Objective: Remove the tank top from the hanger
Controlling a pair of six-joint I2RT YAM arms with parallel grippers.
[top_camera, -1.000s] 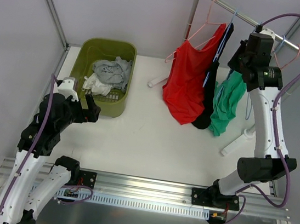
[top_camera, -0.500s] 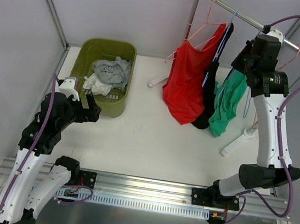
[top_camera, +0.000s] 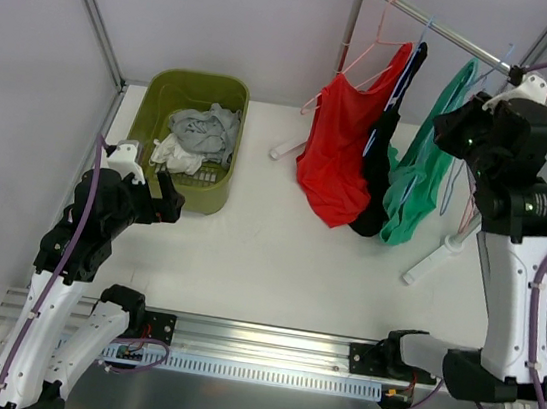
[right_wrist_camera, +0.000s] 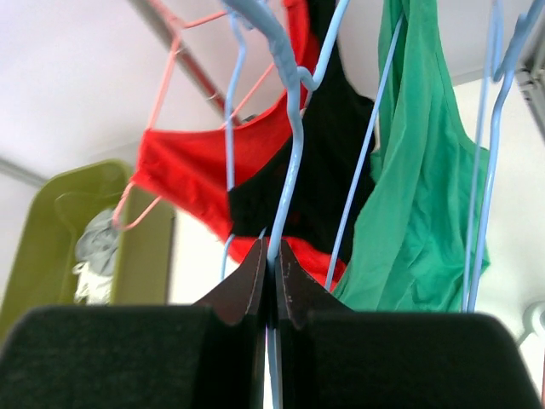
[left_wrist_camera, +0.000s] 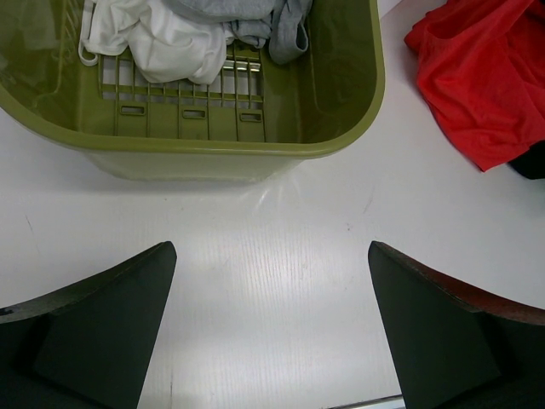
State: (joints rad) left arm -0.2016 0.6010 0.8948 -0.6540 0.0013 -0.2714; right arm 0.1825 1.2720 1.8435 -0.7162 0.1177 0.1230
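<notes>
Table [top_camera: 277, 255] carried the rack [top_camera: 448, 31] at its far right corner and the basket [top_camera: 217, 192] at its far left corner, with clothes [left_wrist_camera: 170, 38] inside.

The green tank top [top_camera: 419, 183] was not off yet. It hung from the rack over the far right of the table, rightmost of three, with the black top [top_camera: 377, 168] just beside it and the red top [top_camera: 339, 153] beyond. We took green as the target, since the right arm was at it.

The right gripper [right_wrist_camera: 273, 256] was pinched tight on one thin wire of a blue hanger [right_wrist_camera: 294, 111], with no fabric between the fingers. The left gripper [left_wrist_camera: 271, 251] had its jaws wide and held nothing, high over the table at the basket's near wall, well apart from the rack.

Risks as we judged them:
- The rack looked light and free-standing, so a hard sideways pull on the hanger could tip it.
- Nothing held the fabric, so the top could ride along with the hanger instead of sliding off.
- The neighbours hung close and a snagged strap could drag the black top.
- Several blue wires crowded the wrist view, so we could not rule out a pinch on the wrong hanger.
- The thin wire could twist or slip in the pinch.
</notes>
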